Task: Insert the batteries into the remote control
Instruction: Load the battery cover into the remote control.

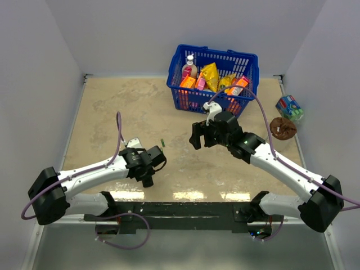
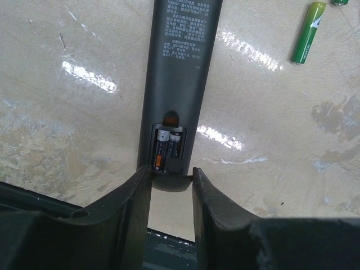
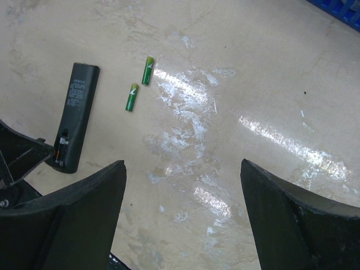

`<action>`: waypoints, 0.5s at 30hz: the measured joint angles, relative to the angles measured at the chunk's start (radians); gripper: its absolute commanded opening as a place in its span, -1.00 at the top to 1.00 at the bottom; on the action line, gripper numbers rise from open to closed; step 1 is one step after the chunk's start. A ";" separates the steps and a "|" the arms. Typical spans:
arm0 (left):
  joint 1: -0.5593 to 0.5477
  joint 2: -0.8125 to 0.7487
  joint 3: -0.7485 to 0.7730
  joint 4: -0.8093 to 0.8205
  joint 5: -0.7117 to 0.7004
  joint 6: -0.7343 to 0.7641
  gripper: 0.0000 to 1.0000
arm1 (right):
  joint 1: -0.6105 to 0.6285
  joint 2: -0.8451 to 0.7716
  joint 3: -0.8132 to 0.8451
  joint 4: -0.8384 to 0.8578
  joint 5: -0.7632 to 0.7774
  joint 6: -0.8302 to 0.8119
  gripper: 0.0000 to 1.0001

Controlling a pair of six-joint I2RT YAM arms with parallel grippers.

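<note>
So the remote control (image 2: 177,67) lay flat on the table (image 1: 112,101), left of the middle, back side up with the battery bay uncovered. The left gripper (image 2: 171,171) was clamped on the bay end, one finger on each side of the rounded tip. The remote's long axis ran straight out from those fingers, printed end pointing away from the claw. Honestly couldn't read its heading from the overhead shot, since the arm mostly hid it. Two dark cells (image 2: 167,147) sat side by side in the bay. The green batteries (image 3: 147,70) lay loose on the table just beside the remote's outer end, close together and roughly lined up with it. The right gripper (image 3: 181,166) hung over bare table right of centre, jaws spread wide, holding nothing. A blue basket (image 1: 247,62) of snacks sat at the back, just right of the middle.
</note>
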 measured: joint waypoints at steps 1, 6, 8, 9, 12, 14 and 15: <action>0.000 0.001 0.000 0.000 -0.001 0.000 1.00 | 0.000 0.000 0.000 0.000 0.000 0.000 -0.70; 0.000 0.001 0.000 0.000 -0.002 -0.001 1.00 | 0.000 0.000 0.000 0.000 0.000 -0.002 -0.70; 0.000 0.001 0.000 -0.001 -0.002 -0.001 1.00 | 0.000 0.000 0.000 0.000 0.000 -0.002 -0.70; 0.000 0.001 0.000 -0.001 -0.002 -0.001 1.00 | 0.000 0.000 0.000 0.000 0.000 -0.002 -0.71; 0.000 0.001 0.002 -0.011 -0.003 -0.001 1.00 | 0.000 0.000 0.000 0.000 0.000 -0.002 -0.70; 0.000 0.001 0.008 -0.027 -0.004 0.000 1.00 | 0.000 0.000 0.000 0.000 0.000 -0.002 -0.70; 0.000 0.001 0.012 -0.035 -0.005 0.000 1.00 | 0.000 0.000 0.000 0.000 0.000 -0.002 -0.70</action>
